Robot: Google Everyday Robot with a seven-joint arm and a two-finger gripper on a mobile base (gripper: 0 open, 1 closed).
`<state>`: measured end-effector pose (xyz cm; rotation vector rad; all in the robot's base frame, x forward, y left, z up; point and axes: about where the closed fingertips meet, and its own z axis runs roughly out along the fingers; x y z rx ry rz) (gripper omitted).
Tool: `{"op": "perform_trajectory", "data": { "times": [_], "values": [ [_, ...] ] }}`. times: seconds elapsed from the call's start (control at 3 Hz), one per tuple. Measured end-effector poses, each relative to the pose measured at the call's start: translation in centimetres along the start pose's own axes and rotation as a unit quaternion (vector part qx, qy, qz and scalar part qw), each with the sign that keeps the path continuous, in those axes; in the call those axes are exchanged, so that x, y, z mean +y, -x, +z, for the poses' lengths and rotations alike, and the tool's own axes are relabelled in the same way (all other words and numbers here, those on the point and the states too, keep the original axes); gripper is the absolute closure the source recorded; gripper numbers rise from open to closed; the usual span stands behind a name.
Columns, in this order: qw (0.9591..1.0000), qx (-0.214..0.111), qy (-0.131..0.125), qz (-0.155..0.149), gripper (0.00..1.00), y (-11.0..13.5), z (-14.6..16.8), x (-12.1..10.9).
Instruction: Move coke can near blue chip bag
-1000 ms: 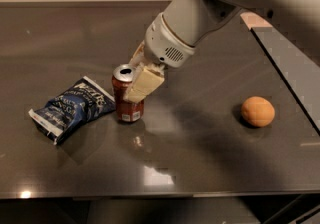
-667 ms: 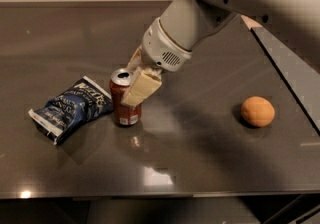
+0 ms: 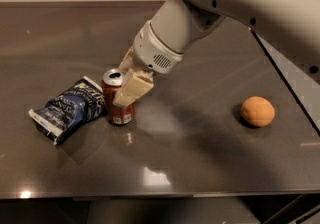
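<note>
The red coke can (image 3: 119, 110) stands upright on the dark table (image 3: 165, 168), its left side right against the blue chip bag (image 3: 70, 108). The bag lies flat at the left, crinkled, with white lettering. My gripper (image 3: 121, 84) comes down from the upper right and straddles the can. One cream finger (image 3: 132, 88) crosses the can's front and the other sits behind it. The fingers have let go of the can. The can's silver top (image 3: 113, 75) shows to the left of the fingers.
An orange round fruit (image 3: 257, 111) lies on the table at the right. The big white arm (image 3: 240, 3) spans the upper right. The table's right edge (image 3: 295, 93) runs diagonally and its front edge is near the bottom.
My gripper has moved the can a little to the left, closing the gap to the chip bag. The bag and the orange fruit have not moved.
</note>
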<state>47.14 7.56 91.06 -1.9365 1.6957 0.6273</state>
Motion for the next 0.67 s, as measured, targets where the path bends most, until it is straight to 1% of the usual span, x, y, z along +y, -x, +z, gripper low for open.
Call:
{"op": "perform_trajectory", "data": {
  "times": [0.33,0.67],
  "values": [
    [1.0000,0.001,0.000,-0.001,0.00,0.11,-0.03,0.11],
    [1.0000,0.001,0.000,-0.001,0.00,0.12,-0.03,0.11]
  ]
}}
